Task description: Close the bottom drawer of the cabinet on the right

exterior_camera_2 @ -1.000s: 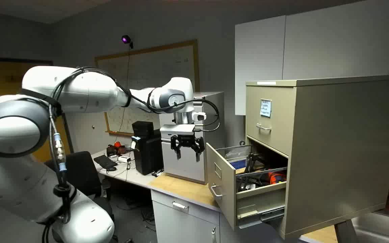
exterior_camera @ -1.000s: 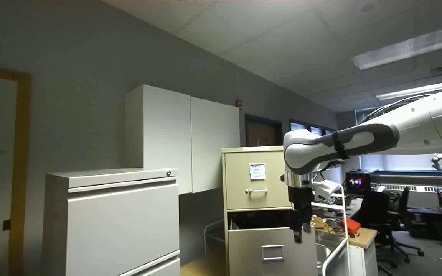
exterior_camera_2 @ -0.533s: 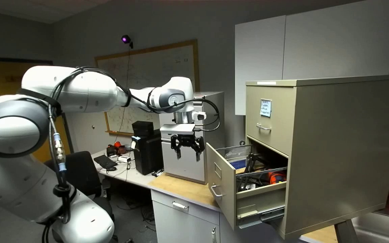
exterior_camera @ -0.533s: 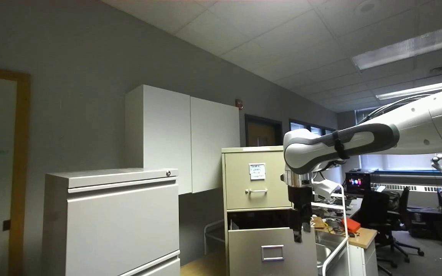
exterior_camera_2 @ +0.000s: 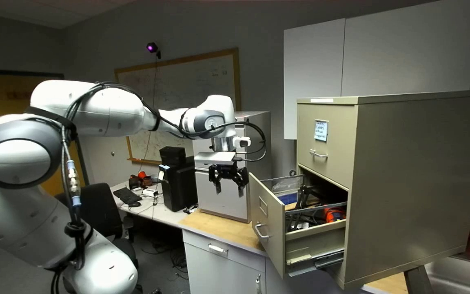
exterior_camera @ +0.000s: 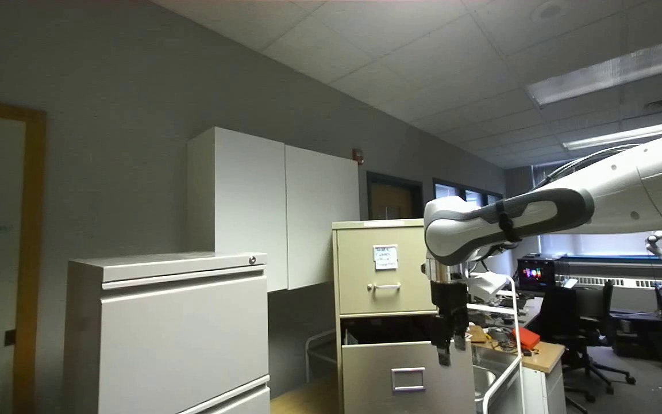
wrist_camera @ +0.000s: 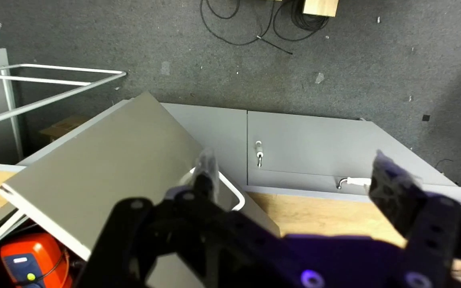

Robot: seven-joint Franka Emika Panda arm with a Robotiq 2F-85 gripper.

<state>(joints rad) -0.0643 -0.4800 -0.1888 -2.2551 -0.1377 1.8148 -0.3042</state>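
The beige filing cabinet (exterior_camera_2: 414, 175) stands on the right in an exterior view, and it also shows in another exterior view (exterior_camera: 360, 270). Its bottom drawer (exterior_camera_2: 273, 230) is pulled out, with tools and cables inside. The drawer front shows in the wrist view (wrist_camera: 126, 156), tilted, with a white handle (wrist_camera: 234, 192) partly behind a finger. My gripper (exterior_camera_2: 229, 192) is open and empty, pointing down. It hangs just in front of the drawer front, near its top edge. In an exterior view the gripper (exterior_camera: 451, 353) overlaps the drawer front. I cannot tell that it touches.
A wooden counter (wrist_camera: 334, 214) on grey cupboards (wrist_camera: 314, 148) lies below the gripper. A pale grey-white cabinet (exterior_camera: 187, 339) stands beside the beige one. The upper drawer (exterior_camera_2: 327, 139) is shut. A white rack (wrist_camera: 66, 82) and a red-orange item (wrist_camera: 38, 256) show in the wrist view.
The arm and gripper have shifted very slightly toward the drawer front. The drawer has not moved and the gripper stays open.
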